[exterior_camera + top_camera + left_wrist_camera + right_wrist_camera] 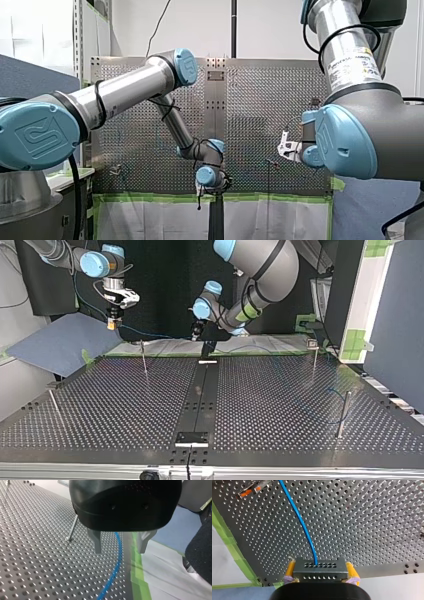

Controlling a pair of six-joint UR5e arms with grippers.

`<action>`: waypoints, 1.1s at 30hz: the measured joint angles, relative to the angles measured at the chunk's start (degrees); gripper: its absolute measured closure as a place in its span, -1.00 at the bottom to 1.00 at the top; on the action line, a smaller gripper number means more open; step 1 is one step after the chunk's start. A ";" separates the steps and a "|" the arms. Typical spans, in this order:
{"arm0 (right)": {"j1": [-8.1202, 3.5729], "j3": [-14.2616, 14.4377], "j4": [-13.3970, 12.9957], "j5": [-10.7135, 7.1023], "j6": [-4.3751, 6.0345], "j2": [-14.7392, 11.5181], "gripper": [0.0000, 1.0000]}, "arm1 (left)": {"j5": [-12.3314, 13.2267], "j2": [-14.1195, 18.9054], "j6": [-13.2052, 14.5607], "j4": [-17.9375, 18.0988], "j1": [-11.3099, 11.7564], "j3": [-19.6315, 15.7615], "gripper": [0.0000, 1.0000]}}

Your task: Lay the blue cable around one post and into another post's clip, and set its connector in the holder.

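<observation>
- Blue cable (302, 522) leaves the connector (319, 566), which the right gripper (321, 573) clamps between yellow pads near the table's (374, 517) taped edge.
- Left gripper (120, 551) hangs open and empty over the cable.
- A pull from the right arm could drag the cable clear of it, or snag the nearby post (72, 527).
- The table's middle lies open; the holder is probably a centre-strip bracket.

Two arms, my left arm (125, 92) and my right arm (370, 120); two tools, the left tool (119, 551) and the right tool (321, 570); four posts (144, 359) (55, 407) (314, 360) (344, 415); one cable (299, 522); one connector (319, 574); one perforated surface (125, 410)
</observation>
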 joint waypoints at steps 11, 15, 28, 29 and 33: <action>0.21 0.00 0.44 -0.12 0.00 -0.01 1.00 | -0.37 -0.64 -0.33 -0.23 0.34 0.62 -0.40; 0.25 0.00 0.64 -0.12 -0.06 0.00 1.00 | -0.37 -0.65 -0.43 -0.30 0.53 0.82 -0.40; 0.31 0.00 0.81 -0.13 0.00 0.00 1.00 | -0.38 -0.71 -1.51 -0.63 0.69 1.62 -0.40; 0.32 0.00 0.84 -0.13 0.00 0.00 1.00 | -0.37 -0.69 -1.64 -0.68 0.74 1.66 -0.40; 0.35 -0.01 0.96 -0.13 0.00 0.00 1.00 | -0.37 -0.69 -1.77 -0.98 0.87 1.71 -0.35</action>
